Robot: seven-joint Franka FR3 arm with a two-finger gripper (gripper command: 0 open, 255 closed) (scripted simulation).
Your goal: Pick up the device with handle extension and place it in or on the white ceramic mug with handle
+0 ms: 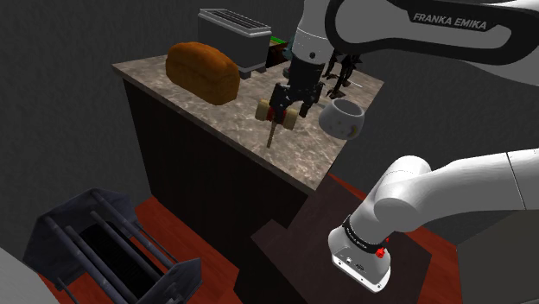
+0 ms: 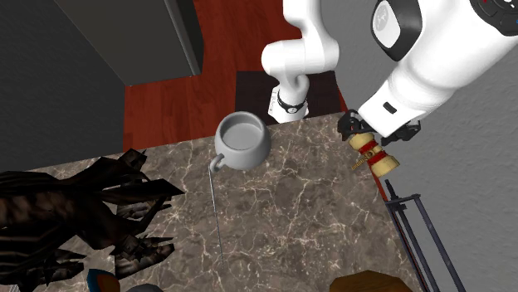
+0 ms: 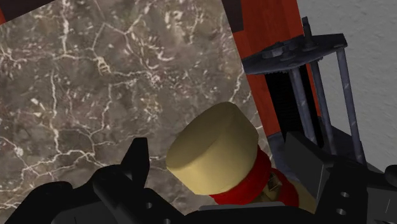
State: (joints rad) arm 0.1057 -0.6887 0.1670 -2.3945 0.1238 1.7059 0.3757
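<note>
- Marble tabletop is carrying a white mug and a brown loaf.
- Black hand is clamping a tan, red-banded device, holding it above the tabletop's edge, apart from the mug.

Counter: dark cabinet body, brown stone top with white veining. Items standing on the top:
- a brown loaf toward the shoulder view's left
- a grey toaster just behind the loaf
- a white mug, upright, near the stand-side edge
- a dark jagged object near the mug
- a thin grey rod, one end beside the mug's handle
</note>
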